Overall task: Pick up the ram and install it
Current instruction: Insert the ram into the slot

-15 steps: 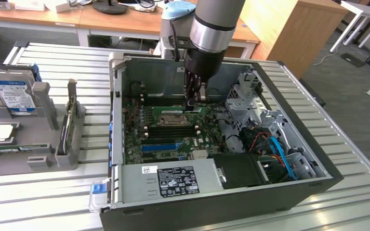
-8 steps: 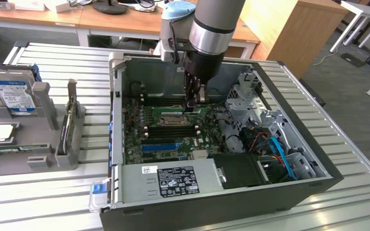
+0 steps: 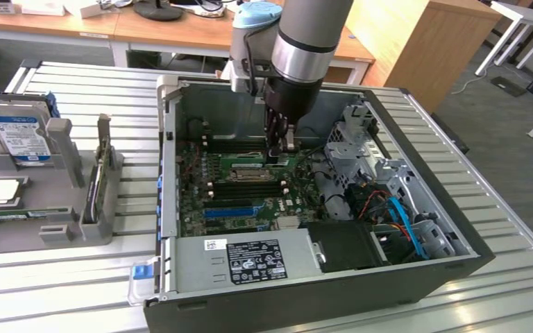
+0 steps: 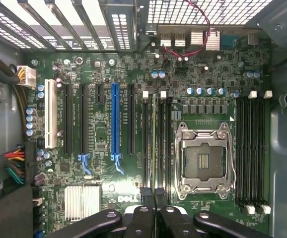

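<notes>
Ram (image 4: 154,144) is held edge-on above the motherboard (image 4: 100,136); gripper (image 4: 154,196) jaws are nearly closed, seemingly pinching it; not yet seated.

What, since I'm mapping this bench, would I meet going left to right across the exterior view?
Hard drive → grey holder → blue expansion slot → gripper, jaws shut on the ram → blue cable.

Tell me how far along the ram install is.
Done: the ram is inside the case, held edge-on above the row of memory slots beside the CPU socket. In hand: the gripper, jaws shut, sits at one end of the ram. Left: seating; it is still to be fully pressed in and latched.
</notes>
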Robot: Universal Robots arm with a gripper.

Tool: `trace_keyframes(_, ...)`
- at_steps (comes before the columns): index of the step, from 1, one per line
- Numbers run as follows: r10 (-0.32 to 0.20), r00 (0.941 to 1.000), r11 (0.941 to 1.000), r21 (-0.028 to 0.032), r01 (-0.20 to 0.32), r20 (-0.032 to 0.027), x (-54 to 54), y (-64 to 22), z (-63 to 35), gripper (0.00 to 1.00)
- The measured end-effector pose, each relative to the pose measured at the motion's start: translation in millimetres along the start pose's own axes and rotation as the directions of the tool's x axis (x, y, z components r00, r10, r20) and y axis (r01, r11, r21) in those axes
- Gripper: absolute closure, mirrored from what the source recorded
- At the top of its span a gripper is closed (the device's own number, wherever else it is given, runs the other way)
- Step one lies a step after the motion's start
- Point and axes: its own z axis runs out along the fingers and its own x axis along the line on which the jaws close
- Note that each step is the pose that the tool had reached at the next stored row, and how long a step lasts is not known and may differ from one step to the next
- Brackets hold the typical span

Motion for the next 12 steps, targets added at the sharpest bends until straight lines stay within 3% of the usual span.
trace_keyframes(12, 0.000, 1.0000, 1.0000, 0.0000, 0.000, 0.0000, 0.2, 0.0, 12.0, 0.88)
